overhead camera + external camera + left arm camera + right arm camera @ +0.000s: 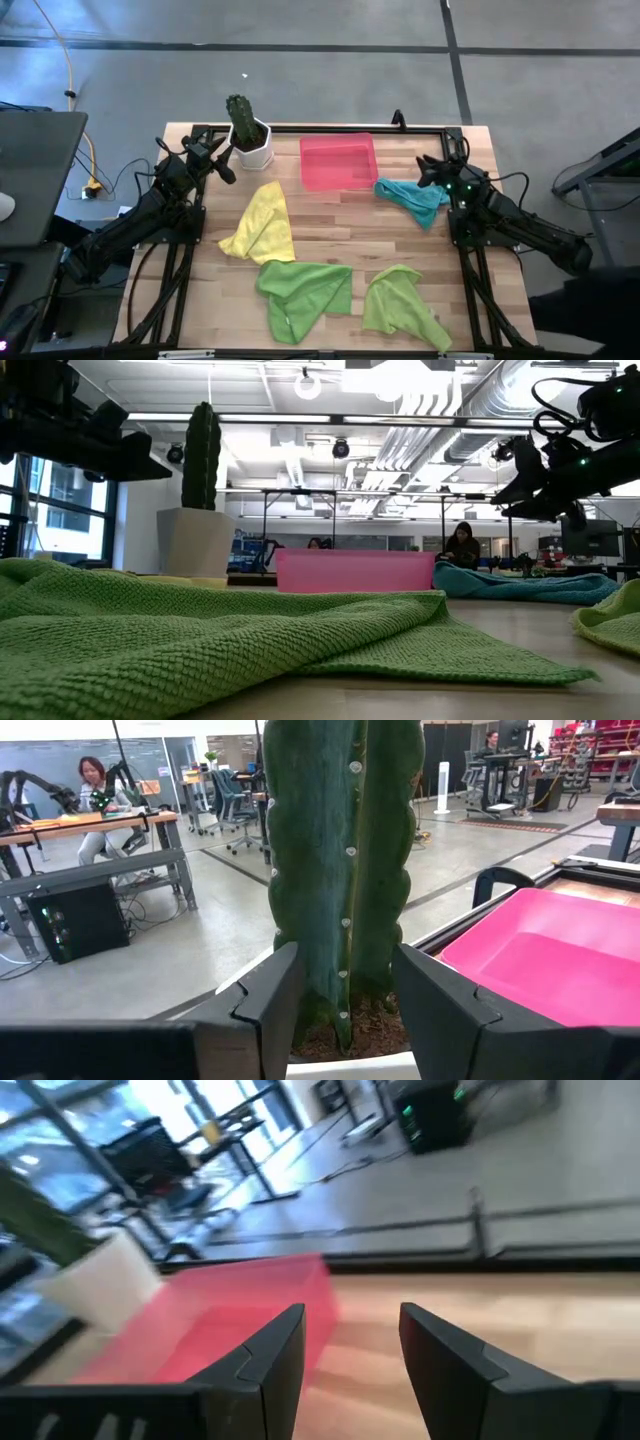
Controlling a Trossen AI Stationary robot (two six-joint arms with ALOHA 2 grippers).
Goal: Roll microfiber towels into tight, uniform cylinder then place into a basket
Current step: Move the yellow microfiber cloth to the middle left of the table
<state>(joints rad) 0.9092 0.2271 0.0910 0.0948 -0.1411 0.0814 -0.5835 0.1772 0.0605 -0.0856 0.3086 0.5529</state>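
Observation:
Four microfiber towels lie crumpled on the wooden table: a yellow one (260,225), two lime green ones (305,290) (400,305) near the front edge, and a teal one (412,198) beside the pink basket (338,160). The basket stands at the far middle of the table. My left gripper (225,165) hovers open at the far left, level, facing the cactus. My right gripper (425,172) hovers open at the far right, above the teal towel's far end, facing the basket (220,1330). Neither has anything between its fingers.
A white pot with a green cactus (248,135) stands at the far left next to the basket, right in front of my left gripper (345,1010). A black frame rail runs along the table's far edge. A laptop sits off the table to the left.

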